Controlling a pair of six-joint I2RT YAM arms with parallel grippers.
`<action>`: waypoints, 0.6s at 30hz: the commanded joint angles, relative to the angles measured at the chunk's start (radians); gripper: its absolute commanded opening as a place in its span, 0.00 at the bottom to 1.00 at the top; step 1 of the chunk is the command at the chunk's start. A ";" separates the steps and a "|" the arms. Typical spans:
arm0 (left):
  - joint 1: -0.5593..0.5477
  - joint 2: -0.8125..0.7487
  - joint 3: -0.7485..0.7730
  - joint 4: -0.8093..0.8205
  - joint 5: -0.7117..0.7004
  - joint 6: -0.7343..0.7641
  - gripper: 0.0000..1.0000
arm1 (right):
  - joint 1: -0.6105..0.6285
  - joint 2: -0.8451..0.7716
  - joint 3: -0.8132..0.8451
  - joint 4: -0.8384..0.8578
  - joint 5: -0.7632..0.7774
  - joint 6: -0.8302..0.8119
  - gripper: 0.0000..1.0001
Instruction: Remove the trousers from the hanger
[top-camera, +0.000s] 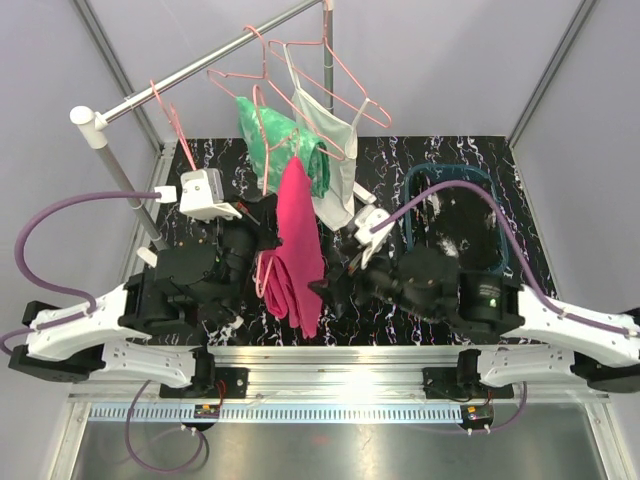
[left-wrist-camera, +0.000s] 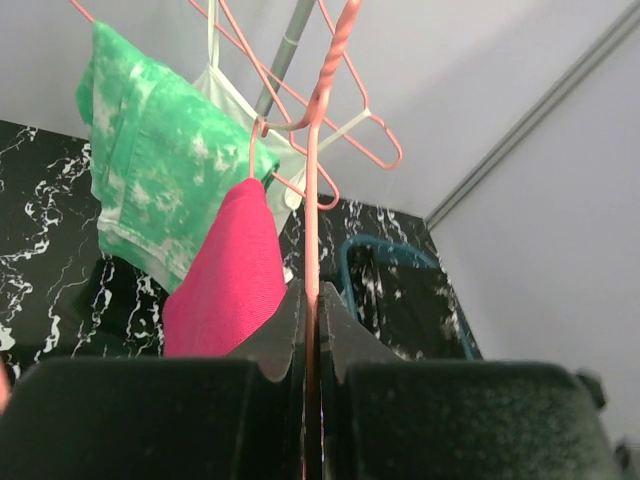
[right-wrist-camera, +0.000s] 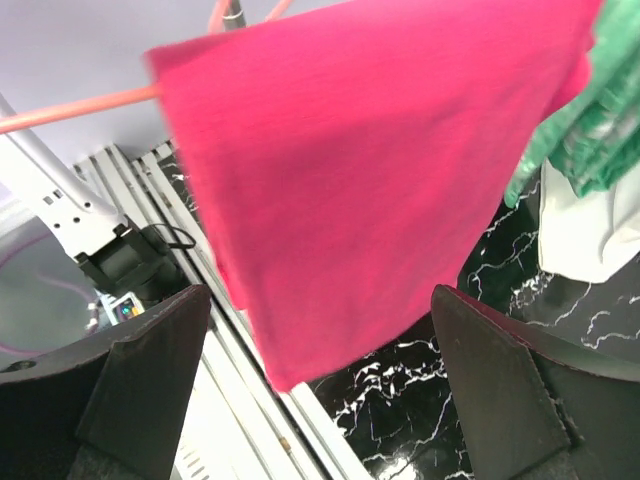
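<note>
The magenta-pink trousers (top-camera: 298, 245) hang folded over a pink wire hanger (left-wrist-camera: 318, 150), low above the table between the two arms. My left gripper (left-wrist-camera: 311, 300) is shut on that hanger's wire, and the pink cloth (left-wrist-camera: 230, 270) hangs just to its right. In the top view the left gripper (top-camera: 255, 262) sits at the cloth's left edge. My right gripper (right-wrist-camera: 320, 300) stands wide open, with the pink trousers (right-wrist-camera: 370, 170) hanging close in front of its gap and nothing between the fingers. The mottled green trousers (top-camera: 270, 140) hang on another hanger at the rail.
A white strappy tank top (top-camera: 335, 150) hangs to the right of the green trousers. The metal rail (top-camera: 200, 65) slants across the back on a white post (top-camera: 110, 160). A teal-rimmed basket (top-camera: 445, 175) stands at the right of the black marbled table (top-camera: 560, 270).
</note>
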 joint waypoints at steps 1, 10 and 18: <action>-0.014 0.005 0.045 0.311 -0.143 0.081 0.00 | 0.107 0.053 -0.005 0.132 0.289 -0.055 0.99; -0.034 0.036 0.081 0.286 -0.138 0.095 0.00 | 0.153 0.174 0.014 0.278 0.442 -0.139 0.99; -0.035 0.020 0.075 0.285 -0.149 0.100 0.00 | 0.151 0.233 0.074 0.287 0.249 -0.106 1.00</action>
